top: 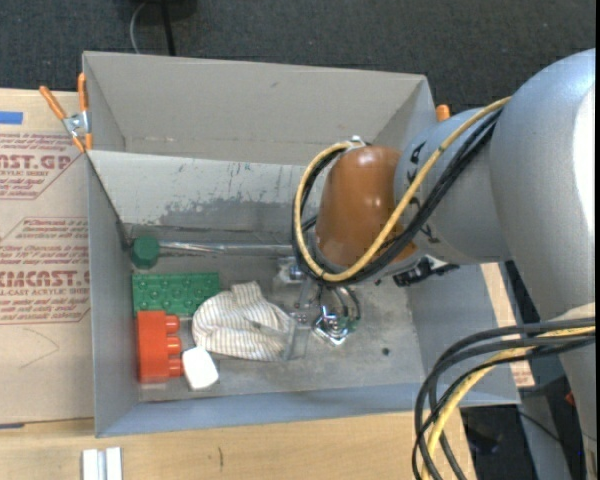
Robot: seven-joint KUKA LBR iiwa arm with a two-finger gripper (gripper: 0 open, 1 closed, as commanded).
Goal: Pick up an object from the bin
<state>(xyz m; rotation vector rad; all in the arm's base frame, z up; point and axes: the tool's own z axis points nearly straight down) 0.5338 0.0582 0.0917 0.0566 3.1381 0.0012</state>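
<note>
1. The hand (318,324) sits low at the right edge of a crumpled striped cloth (238,326), mid-bin; apart or together, I cannot tell.
2. Risk: the limp cloth could slip free if only a fold is caught.
3. A green plate (175,292), red block (157,346) and white piece (200,368) crowd its left side.

We see our grey arm (525,168) reach in from the right. Its orange wrist cover (365,203) is looped by yellow and black cables (301,206), and the claw (318,320) hangs below it, pointing down and held low.
</note>
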